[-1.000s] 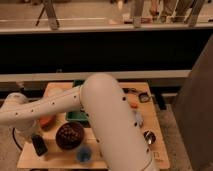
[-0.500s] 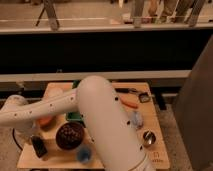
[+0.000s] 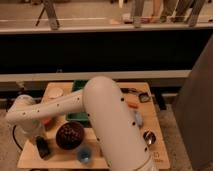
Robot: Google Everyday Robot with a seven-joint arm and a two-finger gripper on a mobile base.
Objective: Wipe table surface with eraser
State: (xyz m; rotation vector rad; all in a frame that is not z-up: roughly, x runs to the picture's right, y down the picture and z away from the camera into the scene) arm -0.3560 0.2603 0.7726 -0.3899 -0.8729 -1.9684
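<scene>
The table surface is a light tan wooden top below me. My gripper is the small black block near the front left corner, left of the dark round bowl. My white arm sweeps from the lower middle to the left and bends down there. My gripper is at the end of it, in plain view below the wrist. I cannot tell whether it touches the eraser.
A green tray lies at the back middle, partly behind my arm. A white disc, an orange object, a small blue cup, a metal cup and a dark object lie around.
My arm's big link is about where it was. The wrist and the gripper have moved a little to the right.
</scene>
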